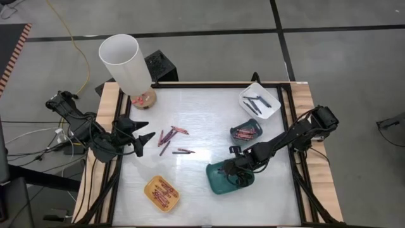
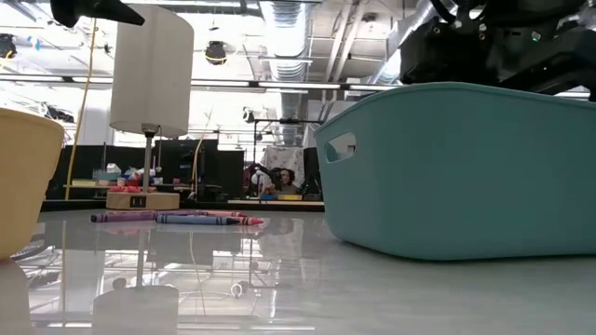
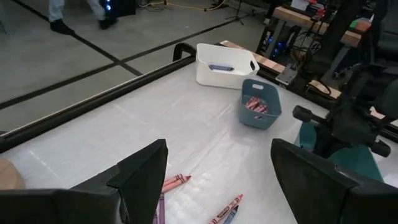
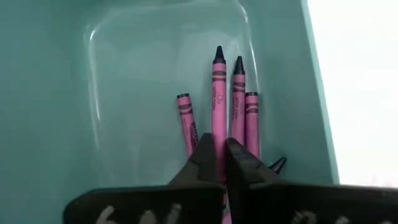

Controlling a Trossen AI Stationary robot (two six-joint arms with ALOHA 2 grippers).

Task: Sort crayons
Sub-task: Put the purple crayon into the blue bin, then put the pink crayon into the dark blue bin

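Nearest the front edge of the table (image 1: 202,209): yellow tray (image 1: 162,192), already stocked with reddish crayons. Just beyond, toward the right side: right gripper (image 4: 219,160) sunk into the teal tray (image 4: 56,93), fingers nearly closed and empty, several pink crayons lying beside. Mid-table: loose crayons (image 1: 172,139), several still unsorted, with left gripper (image 1: 143,130) hovering wide open and empty next to them. Toward the far right corner: blue bin (image 1: 246,132) and white tray (image 1: 259,101), both partly filled. Judged mostly done; small pile left.
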